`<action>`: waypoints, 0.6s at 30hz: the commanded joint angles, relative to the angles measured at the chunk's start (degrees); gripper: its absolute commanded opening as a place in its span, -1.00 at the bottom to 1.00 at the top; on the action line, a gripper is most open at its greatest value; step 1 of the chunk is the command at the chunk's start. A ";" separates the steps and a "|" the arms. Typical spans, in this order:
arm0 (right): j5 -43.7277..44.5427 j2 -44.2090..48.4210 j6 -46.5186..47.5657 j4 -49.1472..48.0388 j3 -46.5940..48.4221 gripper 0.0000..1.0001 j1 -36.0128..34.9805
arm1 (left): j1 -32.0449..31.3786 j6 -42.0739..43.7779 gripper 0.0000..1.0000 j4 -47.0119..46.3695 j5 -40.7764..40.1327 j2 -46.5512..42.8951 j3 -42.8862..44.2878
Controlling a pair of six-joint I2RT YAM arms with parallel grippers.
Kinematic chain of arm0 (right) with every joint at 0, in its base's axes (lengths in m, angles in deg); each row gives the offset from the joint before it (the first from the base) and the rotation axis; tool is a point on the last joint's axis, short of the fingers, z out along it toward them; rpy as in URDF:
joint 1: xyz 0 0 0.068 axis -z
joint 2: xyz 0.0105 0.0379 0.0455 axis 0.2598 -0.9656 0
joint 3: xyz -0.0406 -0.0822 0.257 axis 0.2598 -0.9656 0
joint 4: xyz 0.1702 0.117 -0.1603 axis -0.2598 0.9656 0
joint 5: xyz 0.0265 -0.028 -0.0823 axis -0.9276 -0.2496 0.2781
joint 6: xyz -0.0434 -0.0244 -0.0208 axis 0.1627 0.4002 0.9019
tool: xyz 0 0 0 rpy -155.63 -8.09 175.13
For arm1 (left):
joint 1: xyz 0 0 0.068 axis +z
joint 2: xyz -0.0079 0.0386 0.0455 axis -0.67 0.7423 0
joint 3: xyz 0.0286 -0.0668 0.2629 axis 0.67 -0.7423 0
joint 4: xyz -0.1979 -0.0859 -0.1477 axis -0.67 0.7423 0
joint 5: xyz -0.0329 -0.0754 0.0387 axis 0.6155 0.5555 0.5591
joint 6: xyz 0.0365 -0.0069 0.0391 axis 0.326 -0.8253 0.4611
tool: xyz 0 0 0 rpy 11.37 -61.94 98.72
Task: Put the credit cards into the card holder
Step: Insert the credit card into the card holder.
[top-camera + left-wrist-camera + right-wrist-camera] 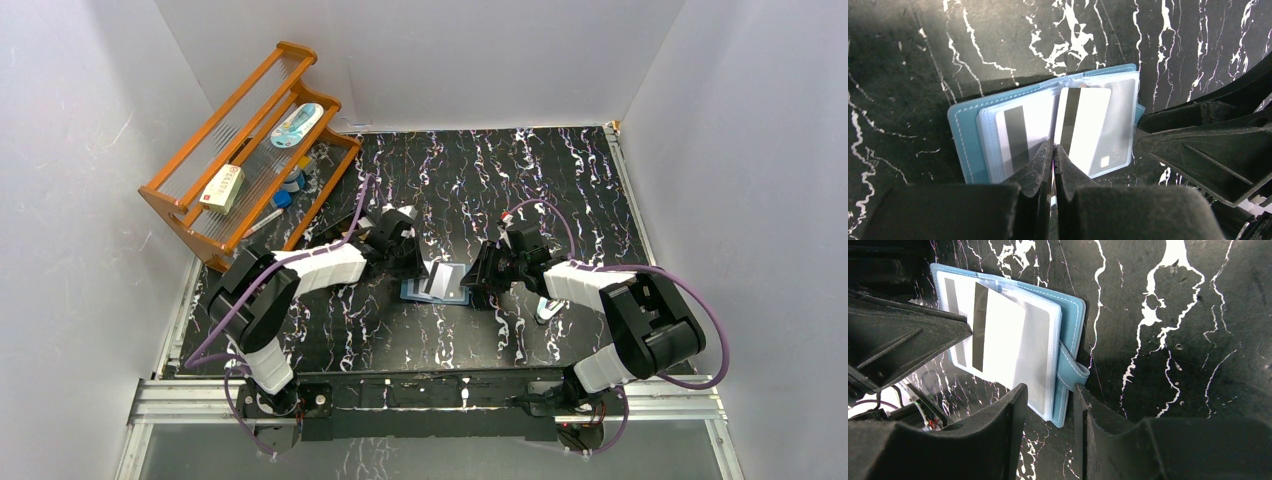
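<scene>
Card holder (968,135) lies open mid-table, 2 credit cards (1083,127) showing inside. Left gripper (1054,150) is pinched closed at its spine; right gripper (1048,407) straddles the cover's edge, half-spread.

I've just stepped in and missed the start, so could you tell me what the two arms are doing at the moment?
Both arms are working over an open teal card holder lying on the marbled table. The left gripper is shut, its tips pressing at the fold between the clear pockets. Two white cards with dark stripes show there, one card on the left page and another card on the right. The right gripper sits part open, its jaws straddling the holder's edge beside the snap tab.
</scene>
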 commanded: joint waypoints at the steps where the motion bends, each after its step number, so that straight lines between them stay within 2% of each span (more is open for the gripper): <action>1: -0.58 -0.38 -0.56 -1.87 -0.78 -0.06 -0.18 | -1.50 1.34 -1.00 -1.00 1.40 0.30 3.24; 7: -0.72 0.29 -1.19 -2.15 -1.39 -0.06 -0.19 | -2.15 -7.31 -1.00 -2.33 0.66 -1.02 0.37; 13: -0.51 1.73 -2.02 -2.56 -2.77 -0.07 -0.17 | -2.40 -8.71 -1.00 0.79 -7.61 -2.43 0.36; 18: -0.60 1.59 -2.48 -3.06 -3.19 -0.07 -0.23 | -2.49 -12.71 -1.00 0.01 -9.21 -3.23 -1.39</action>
